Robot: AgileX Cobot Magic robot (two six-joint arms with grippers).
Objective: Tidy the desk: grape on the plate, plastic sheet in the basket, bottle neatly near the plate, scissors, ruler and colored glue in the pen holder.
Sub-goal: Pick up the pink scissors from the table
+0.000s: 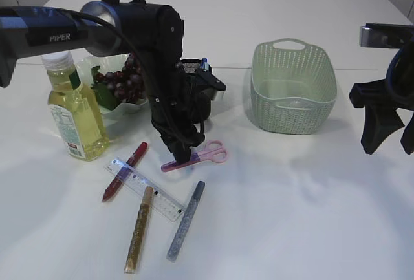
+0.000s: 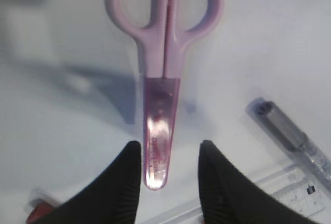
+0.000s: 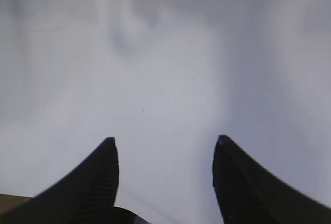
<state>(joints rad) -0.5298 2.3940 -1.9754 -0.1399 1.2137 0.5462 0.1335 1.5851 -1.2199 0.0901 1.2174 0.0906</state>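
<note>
Left end effector (image 2: 168, 169) apart, straddling scissors (image 2: 163, 69) tip; right end effector (image 3: 165, 175) apart, empty.

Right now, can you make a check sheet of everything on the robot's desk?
Surface: white table, bare at the front right.
Job's things: grapes on the plate; bottle upright beside the plate; pink scissors flat on the table; ruler and three glue pens lying loose; pen holder behind the left arm; basket looks empty; plastic sheet not seen.
Clutter: nothing seen.
Grippers: left gripper low over the scissors' capped blade tip, jaws open either side; right gripper open, holding nothing.
Cables: black cable along the left arm.
Surroundings: white panelled wall behind.
</note>
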